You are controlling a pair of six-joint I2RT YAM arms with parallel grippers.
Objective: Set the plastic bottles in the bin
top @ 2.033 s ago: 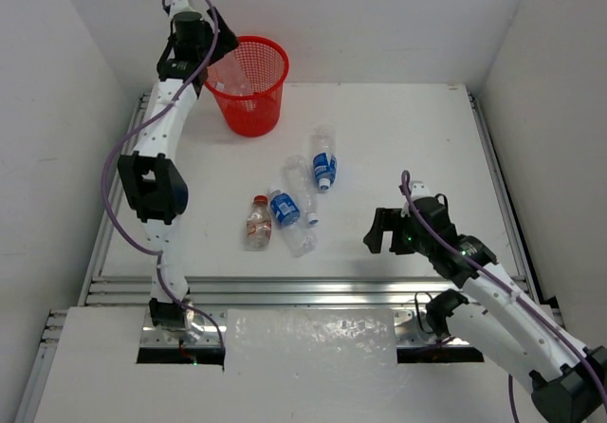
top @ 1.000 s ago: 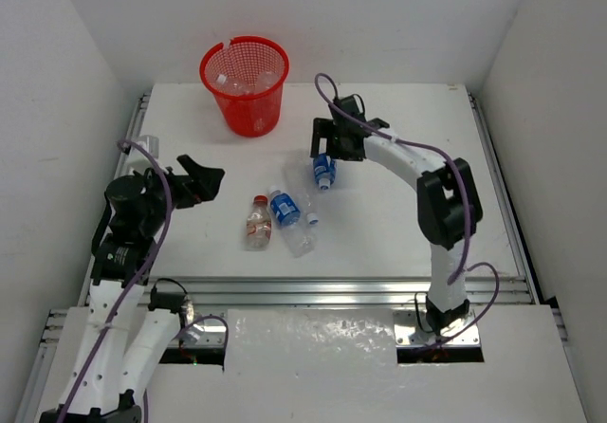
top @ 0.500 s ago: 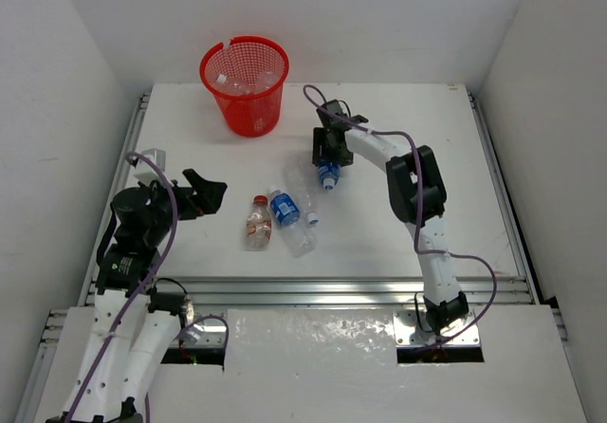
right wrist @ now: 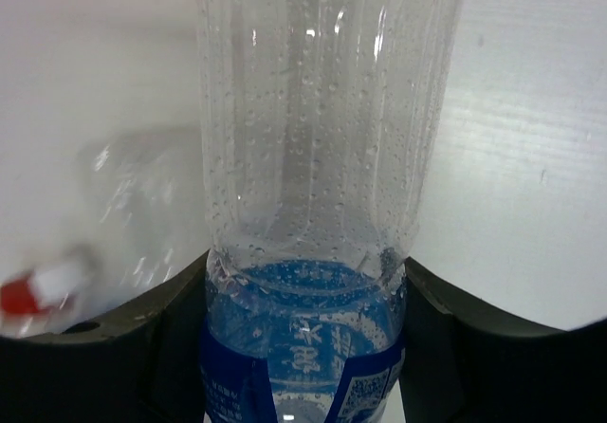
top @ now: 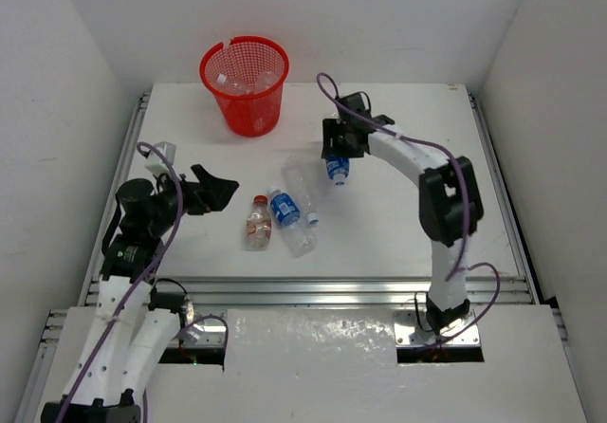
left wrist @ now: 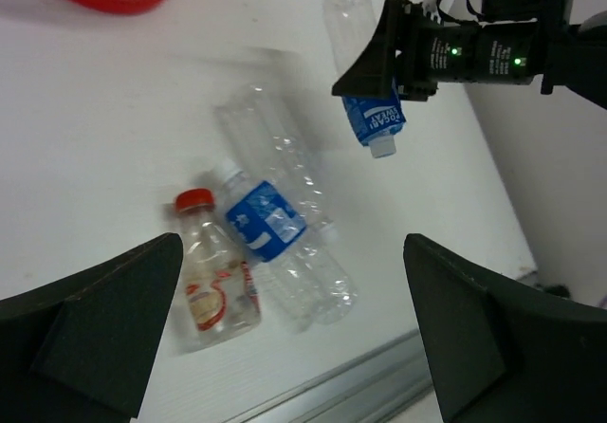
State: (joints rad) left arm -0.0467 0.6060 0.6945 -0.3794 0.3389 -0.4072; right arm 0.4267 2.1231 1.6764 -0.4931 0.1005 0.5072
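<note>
My right gripper (top: 338,155) is shut on a blue-labelled plastic bottle (top: 337,167), which fills the right wrist view as the held bottle (right wrist: 322,157) between both fingers (right wrist: 142,347); I cannot tell if it is off the table. A red-capped bottle (top: 257,222), a blue-labelled bottle (top: 283,207) and a clear bottle (top: 299,181) lie together mid-table. My left gripper (top: 216,193) stands open to their left, nothing between its fingers. In the left wrist view the left gripper (left wrist: 290,248) looks at the red-capped bottle (left wrist: 213,281). The red mesh bin (top: 245,82) stands at the back left.
Clear bottles (top: 232,82) lie inside the bin. White walls close in the table on three sides. A metal rail (top: 313,290) runs along the near edge. A purple cable (top: 322,86) loops above the right wrist.
The right jaws have closed on the blue-labelled bottle, and bottle and gripper have shifted slightly to the right. The left gripper has edged right, toward the bottle cluster, still open.
</note>
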